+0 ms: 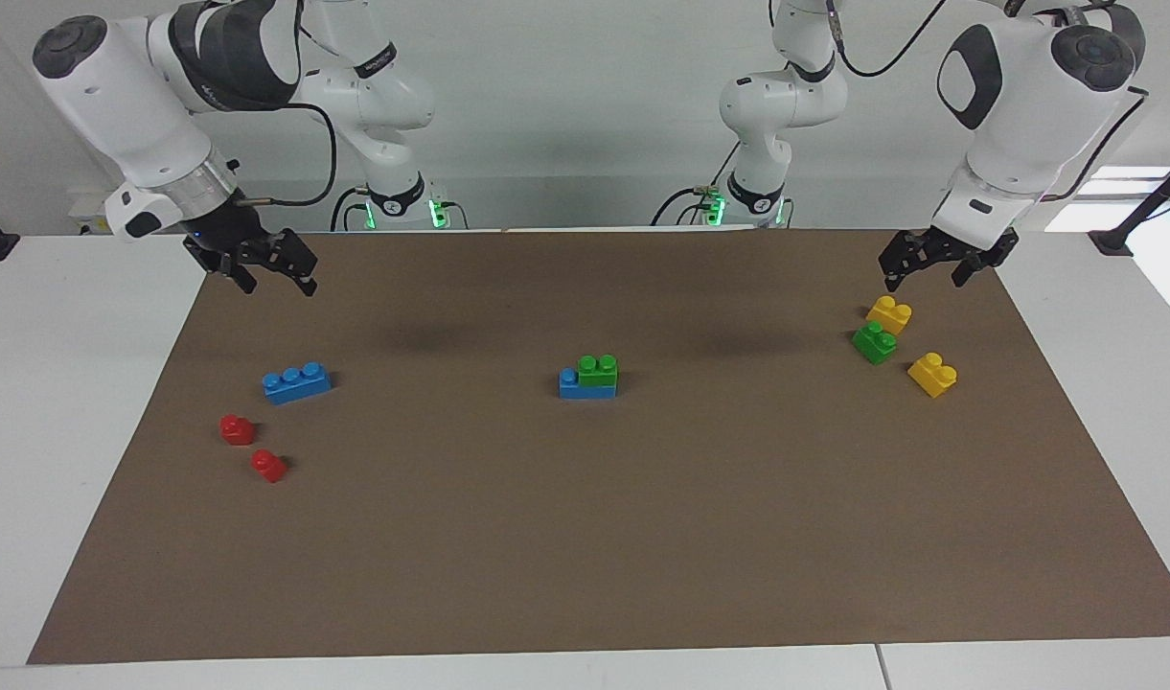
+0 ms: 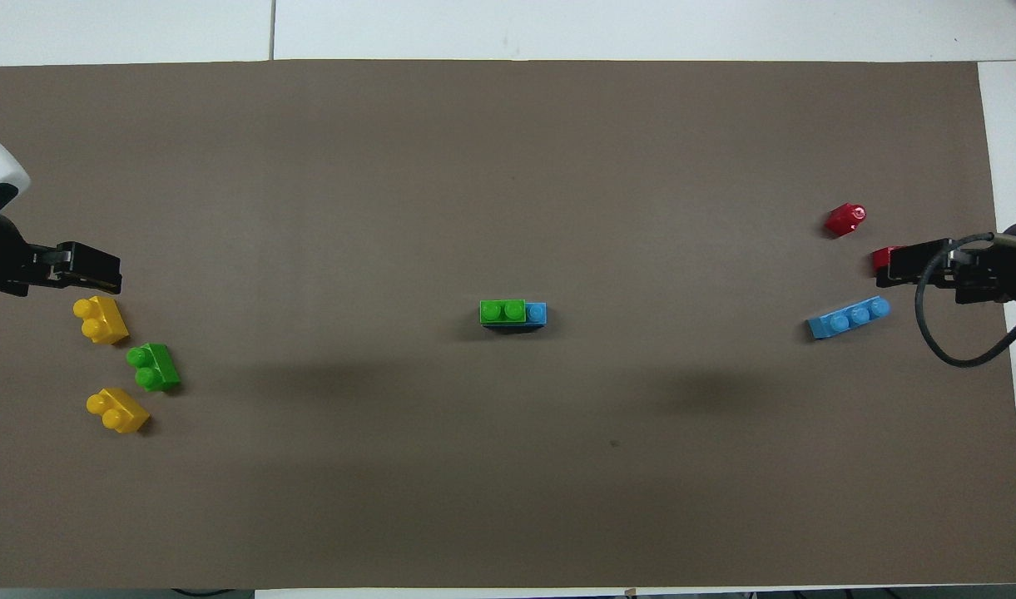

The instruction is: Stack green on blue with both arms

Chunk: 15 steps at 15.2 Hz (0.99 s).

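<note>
A green brick [image 1: 597, 371] sits on a blue brick [image 1: 573, 386] mid-worktop; the left gripper [image 1: 937, 264] and right gripper [image 1: 263, 268] hang above, jaws apart, empty

Open mat [image 1: 585, 537] surrounds the central green-on-blue stack [image 1: 589, 377]; other bricks crowd only the ends.

We're looking at a white table [image 1: 77, 402] with a big brown mat [image 1: 585, 537] spread over most of it. Plain pale wall [image 1: 565, 105] up top, soft even light, and a bright window-ish patch [image 1: 1121, 196] off at one end.
</note>
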### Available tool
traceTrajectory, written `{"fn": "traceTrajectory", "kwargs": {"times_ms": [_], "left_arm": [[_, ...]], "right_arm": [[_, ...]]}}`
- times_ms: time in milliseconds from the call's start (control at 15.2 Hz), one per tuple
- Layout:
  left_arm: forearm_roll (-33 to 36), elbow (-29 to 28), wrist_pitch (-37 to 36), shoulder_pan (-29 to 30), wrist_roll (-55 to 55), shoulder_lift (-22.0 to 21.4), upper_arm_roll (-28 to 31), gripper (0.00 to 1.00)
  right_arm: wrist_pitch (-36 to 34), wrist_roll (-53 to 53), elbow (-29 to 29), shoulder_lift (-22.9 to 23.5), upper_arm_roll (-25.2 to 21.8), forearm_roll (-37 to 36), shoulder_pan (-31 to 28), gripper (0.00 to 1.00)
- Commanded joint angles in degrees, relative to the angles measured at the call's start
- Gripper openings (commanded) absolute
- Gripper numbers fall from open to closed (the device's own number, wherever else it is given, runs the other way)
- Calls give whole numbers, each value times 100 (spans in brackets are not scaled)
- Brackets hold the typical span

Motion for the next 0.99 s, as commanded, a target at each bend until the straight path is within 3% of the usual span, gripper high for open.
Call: {"fn": "traceTrajectory", "kwargs": {"times_ms": [0, 329, 922], "left_arm": [[-316, 194, -352, 53, 137, -38, 15, 100], [-369, 300, -423, 62, 120, -47, 23, 100], [-413, 309, -344, 53, 76, -152, -20, 100]], "right_arm": [[-378, -68, 368, -24, 118, -261, -24, 100], [-835, -410, 1062, 231, 127, -603, -24, 100], [-950, -437, 1072, 231, 127, -867, -15, 100]]}}
